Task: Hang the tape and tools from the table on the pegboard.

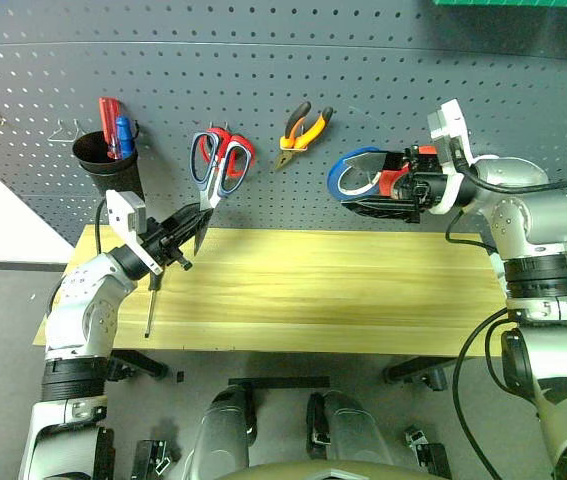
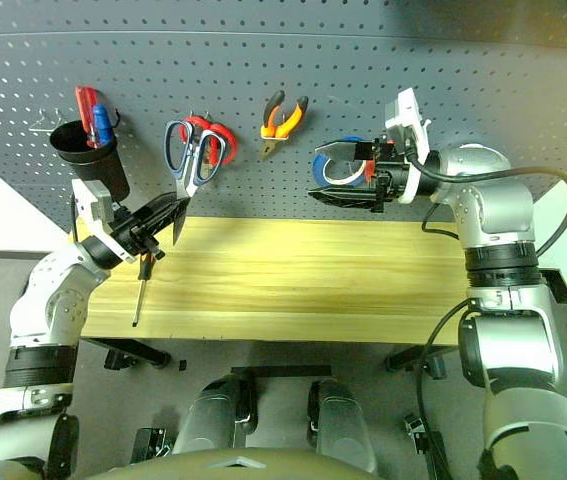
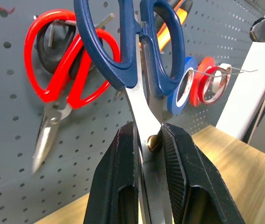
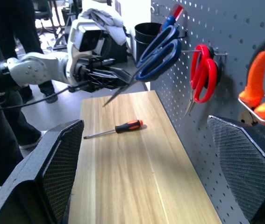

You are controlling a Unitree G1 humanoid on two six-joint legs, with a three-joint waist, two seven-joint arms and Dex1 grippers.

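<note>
Left gripper (image 1: 185,236): I see it clamped on the steel blades of the dark blue-handled scissors (image 3: 131,51), handles raised beside the hung red-handled scissors (image 3: 67,65).
Right gripper (image 2: 335,172): fingers spread wide, nothing between them, hovering at the rolls of tape (image 3: 202,81) on the dark grey perforated pegboard (image 1: 263,90).
Orange-and-black-handled pliers (image 1: 301,128): hung on the pegboard.
Orange-and-black-handled screwdriver (image 4: 114,129): lying near the left end of the light wood plank table (image 1: 363,290).

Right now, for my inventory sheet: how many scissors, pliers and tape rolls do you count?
Scissors: 2 (red-handled scissors, blue-handled scissors)
Pliers: 1
Tape rolls: 3 (blue roll, red roll, white roll)
Total: 6
</note>
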